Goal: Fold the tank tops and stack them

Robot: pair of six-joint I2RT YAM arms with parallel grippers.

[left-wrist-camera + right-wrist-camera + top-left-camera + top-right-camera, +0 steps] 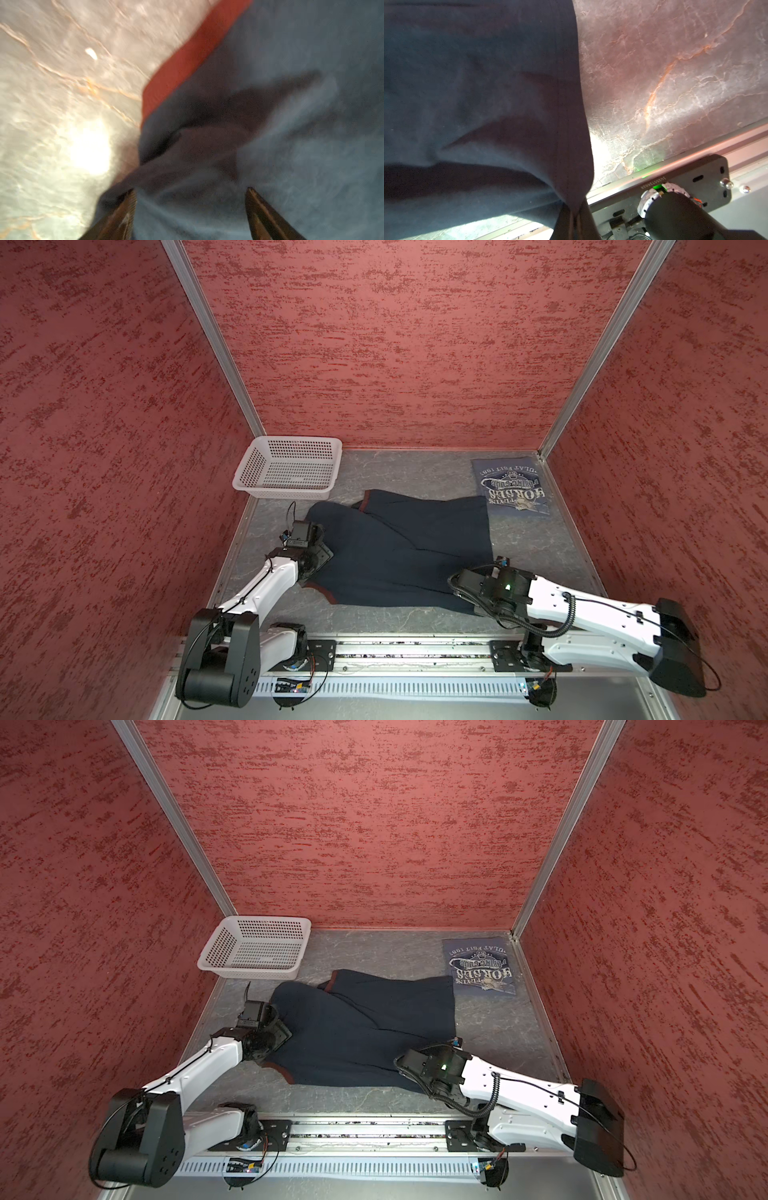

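The dark navy tank top [399,547] [365,1027] lies spread flat mid-table, with maroon trim [187,68] along its left edge. In the back right corner a slate-blue tank top [513,487] [482,967] with whitish lettering lies folded. My left gripper [322,553] [191,190] is low over the navy top's left side. It is open, and its fingers [124,214] stand wide apart with cloth under them. At the near right corner my right gripper [478,593] [576,209] is shut on the navy top's [477,83] hem, and the cloth there is lifted slightly.
A white perforated basket [282,490] [249,971] stands at the back left, just behind the navy top. Red textured walls enclose three sides. The arms' metal rail [415,651] runs along the front edge, close to my right gripper.
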